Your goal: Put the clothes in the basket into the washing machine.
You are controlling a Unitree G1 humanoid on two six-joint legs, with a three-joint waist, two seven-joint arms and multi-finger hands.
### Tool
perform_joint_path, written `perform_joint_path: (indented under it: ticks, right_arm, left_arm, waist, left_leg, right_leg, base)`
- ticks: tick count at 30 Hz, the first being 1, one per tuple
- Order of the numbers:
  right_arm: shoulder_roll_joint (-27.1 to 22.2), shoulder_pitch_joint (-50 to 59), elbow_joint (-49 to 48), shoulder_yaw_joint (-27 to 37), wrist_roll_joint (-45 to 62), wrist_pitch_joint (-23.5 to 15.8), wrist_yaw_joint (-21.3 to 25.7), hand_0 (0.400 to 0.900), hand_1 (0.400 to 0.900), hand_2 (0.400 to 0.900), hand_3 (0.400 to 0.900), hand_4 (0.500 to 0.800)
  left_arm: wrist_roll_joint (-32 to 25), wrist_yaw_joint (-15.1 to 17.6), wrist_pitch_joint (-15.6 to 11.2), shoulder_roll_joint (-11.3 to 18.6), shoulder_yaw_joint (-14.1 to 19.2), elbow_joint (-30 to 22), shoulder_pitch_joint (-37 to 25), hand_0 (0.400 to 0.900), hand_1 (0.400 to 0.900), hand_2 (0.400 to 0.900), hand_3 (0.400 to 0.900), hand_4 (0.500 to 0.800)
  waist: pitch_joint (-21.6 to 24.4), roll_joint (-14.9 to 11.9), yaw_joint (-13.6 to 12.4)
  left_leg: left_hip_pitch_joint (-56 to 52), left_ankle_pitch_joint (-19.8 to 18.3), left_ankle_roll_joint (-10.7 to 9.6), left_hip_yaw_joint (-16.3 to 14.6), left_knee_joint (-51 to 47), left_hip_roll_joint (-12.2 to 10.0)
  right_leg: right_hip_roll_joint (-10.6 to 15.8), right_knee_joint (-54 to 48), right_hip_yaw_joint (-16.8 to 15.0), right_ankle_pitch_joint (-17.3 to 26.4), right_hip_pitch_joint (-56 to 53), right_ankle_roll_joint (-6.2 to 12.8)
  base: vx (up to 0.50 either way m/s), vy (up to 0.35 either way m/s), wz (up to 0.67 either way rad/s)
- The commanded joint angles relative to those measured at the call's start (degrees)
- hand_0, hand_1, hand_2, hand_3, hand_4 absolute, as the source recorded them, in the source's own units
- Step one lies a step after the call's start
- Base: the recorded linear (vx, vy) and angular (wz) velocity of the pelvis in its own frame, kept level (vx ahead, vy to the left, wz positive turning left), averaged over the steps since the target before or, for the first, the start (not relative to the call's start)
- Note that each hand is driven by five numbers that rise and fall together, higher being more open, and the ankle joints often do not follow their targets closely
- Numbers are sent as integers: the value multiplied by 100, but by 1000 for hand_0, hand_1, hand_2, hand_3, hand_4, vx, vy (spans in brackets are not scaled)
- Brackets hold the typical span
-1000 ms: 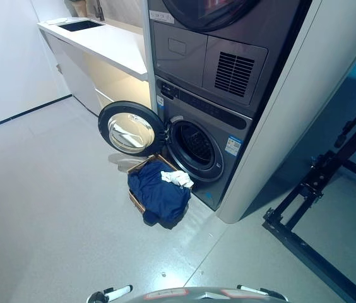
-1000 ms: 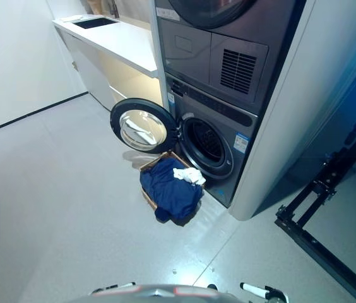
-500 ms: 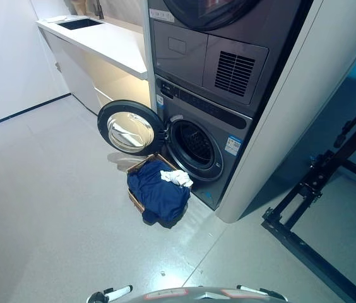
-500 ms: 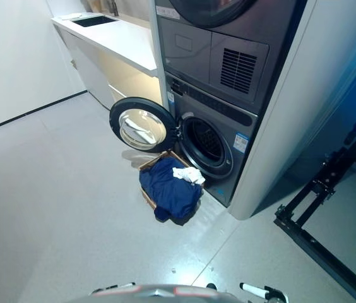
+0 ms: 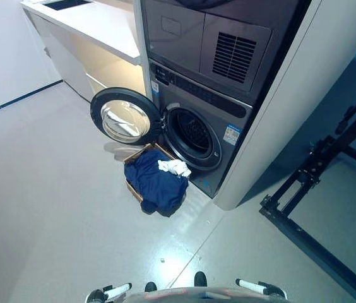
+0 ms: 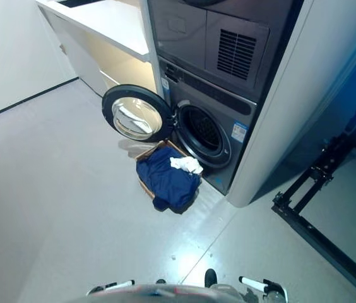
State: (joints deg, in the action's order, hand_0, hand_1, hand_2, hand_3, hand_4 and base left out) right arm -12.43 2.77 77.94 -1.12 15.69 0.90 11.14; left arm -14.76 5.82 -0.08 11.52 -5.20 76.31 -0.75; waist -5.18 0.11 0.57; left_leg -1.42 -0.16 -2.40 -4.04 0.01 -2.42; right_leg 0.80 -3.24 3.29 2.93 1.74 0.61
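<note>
The washing machine (image 5: 197,132) stands at the upper middle of the frame, dark grey, its drum opening facing out and empty-looking. Its round door (image 5: 122,120) is swung fully open to the left, glass showing. On the floor just in front of the drum sits the basket (image 5: 134,187), low and brown, only its rim showing. A dark blue garment (image 5: 156,186) fills it and drapes over its near edge; a small white cloth (image 5: 175,167) lies on top at the side nearest the machine.

The round dark washing machine drum opening (image 5: 193,133) stands unblocked, its glass-fronted door (image 5: 122,118) swung wide to the left. The low brown basket (image 5: 138,194), heaped with dark blue cloth (image 5: 158,184), sits on the grey floor (image 5: 52,208) right before it.
</note>
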Motion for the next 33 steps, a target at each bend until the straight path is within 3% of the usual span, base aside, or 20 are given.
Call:
perform_joint_path:
  ticks: [1, 3, 4, 5, 6, 10, 15, 20, 25, 28, 31, 33]
  right_arm:
    - [-263, 318, 77, -183, 62, -156, 147, 900, 900, 900, 900, 800]
    - [-279, 310, 74, -183, 53, -155, 156, 900, 900, 900, 900, 800]
    - [-321, 295, 69, -187, 45, -160, 170, 900, 900, 900, 900, 800]
    - [-321, 295, 69, -188, 45, -160, 170, 900, 900, 900, 900, 800]
    - [-361, 287, 81, -175, 51, -158, 182, 900, 900, 900, 900, 800]
    - [-413, 291, 108, -159, 54, -153, 195, 900, 900, 900, 900, 800]
    - [-471, 285, 138, -184, -25, -149, 223, 900, 900, 900, 900, 800]
    - [-460, 276, 136, -197, -28, -182, 222, 900, 900, 900, 900, 800]
    - [-381, 283, 169, -126, 20, -178, 182, 900, 900, 900, 900, 800]
    - [-294, 335, 187, -138, 14, -169, 140, 900, 900, 900, 900, 800]
    - [-256, 408, 160, -121, 68, -176, 131, 900, 900, 900, 900, 800]
    - [-232, 409, 129, -88, 145, -192, 94, 900, 900, 900, 900, 800]
  left_arm:
    - [-214, 89, -25, 15, 167, 233, -309, 900, 900, 900, 900, 800]
    - [-259, 87, -26, 10, 176, 225, -314, 900, 900, 900, 900, 800]
    - [-424, 98, -44, 13, 246, 185, -301, 900, 900, 900, 900, 800]
    - [-424, 98, -44, 13, 247, 184, -302, 900, 900, 900, 900, 800]
    - [-529, 102, -58, -7, 300, 215, -245, 900, 900, 900, 900, 800]
    - [-598, 101, -60, -29, 350, 233, -175, 900, 900, 900, 900, 800]
    - [-637, 126, -53, -37, 389, 239, -47, 900, 900, 900, 900, 800]
    - [-696, 182, -97, -51, 422, 315, 23, 900, 900, 900, 900, 800]
    - [-564, 131, -73, 70, 455, 374, 18, 900, 900, 900, 900, 800]
    - [-511, 132, -95, 187, 465, 333, -49, 900, 900, 900, 900, 800]
    - [-473, 119, -69, 299, 473, 276, -119, 900, 900, 900, 900, 800]
    - [-395, 84, -56, 372, 476, 276, -144, 900, 900, 900, 900, 800]
  waist:
    - [-327, -225, 59]
    - [-381, -240, 52]
    - [-503, -272, -7]
    - [-502, -267, -2]
    - [-532, -260, -43]
    - [-530, -215, -85]
    - [-518, -118, -153]
    - [-485, -73, -194]
    - [-225, -221, -177]
    - [-99, -373, -251]
    - [-86, -454, -296]
    - [-119, -484, -261]
  left_leg:
    - [503, -376, 66, 127, 1446, 270]
    - [773, -242, 27, 188, 1995, 226]
    - [1093, 151, 7, 228, 2726, 138]
    - [1103, 145, 6, 235, 2741, 134]
    - [1272, 301, 32, 284, 2956, 170]
    - [1537, 288, 55, 380, 2857, 393]
    - [1631, 496, 23, 690, 1417, 678]
    - [1589, 823, -62, 973, 533, 676]
    - [1342, 582, 166, 731, 328, 566]
    - [1340, 251, 372, 476, 452, 587]
    - [1286, -18, 535, 393, 553, 611]
    - [1113, -149, 642, 369, 538, 657]
  right_leg:
    - [-97, 232, 127, -785, -531, -25]
    - [-111, 234, 177, -796, -565, -80]
    - [-175, 213, 198, -822, -707, -186]
    - [-181, 210, 203, -821, -707, -188]
    - [-215, 147, 177, -840, -839, -240]
    - [-232, 65, 146, -848, -972, -240]
    - [-284, -8, 94, -974, -1179, -187]
    - [-354, -97, -59, -1085, -1388, -122]
    - [-152, -127, -169, -1190, -1399, 13]
    - [24, 54, -325, -1175, -1232, 191]
    - [86, 855, -441, -1202, -861, 385]
    - [69, 1582, -506, -1000, -563, 535]
  base:
    - [21, -286, 34]
    - [13, -239, 23]
    - [23, -189, 12]
    - [65, -291, 7]
    - [57, -129, -8]
    - [66, -64, -8]
    - [145, 36, -12]
    - [181, 110, -22]
    - [286, 243, -36]
    - [257, 271, -49]
    - [221, 277, -35]
    - [213, 322, -21]
